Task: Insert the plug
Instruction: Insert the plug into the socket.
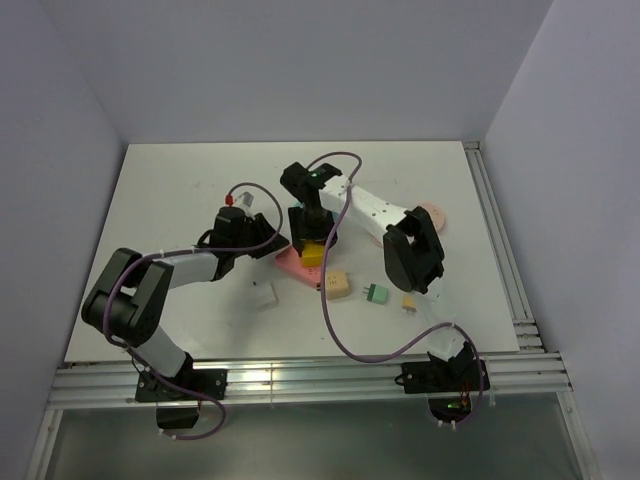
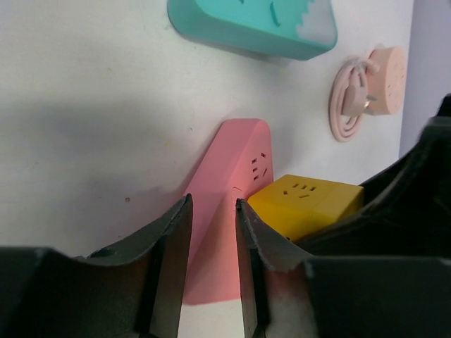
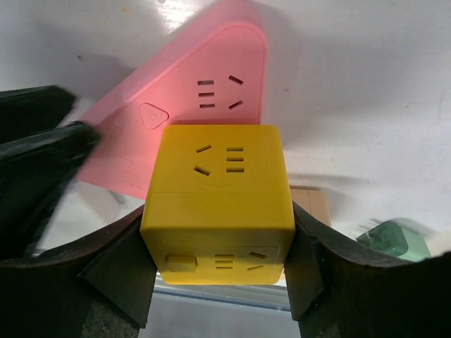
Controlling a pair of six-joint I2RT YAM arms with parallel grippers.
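A yellow cube plug (image 3: 218,204) with socket faces sits between the fingers of my right gripper (image 3: 218,218), which is shut on its two sides. The cube stands over the pink power strip (image 3: 204,91), just beside the strip's free socket; its underside and prongs are hidden. My left gripper (image 2: 213,211) is partly open at the near end of the pink strip (image 2: 232,162), with the yellow cube (image 2: 303,201) right next to its fingers. From above, both grippers meet at the strip (image 1: 290,262) and cube (image 1: 311,252) in the middle of the table.
A teal power strip (image 2: 254,24) lies beyond the pink one. A round pink socket with coiled cable (image 1: 432,217) is at the right. A tan cube (image 1: 338,285), a green plug (image 1: 376,293), a small yellow connector (image 1: 410,305) and a white piece (image 1: 265,294) lie nearer.
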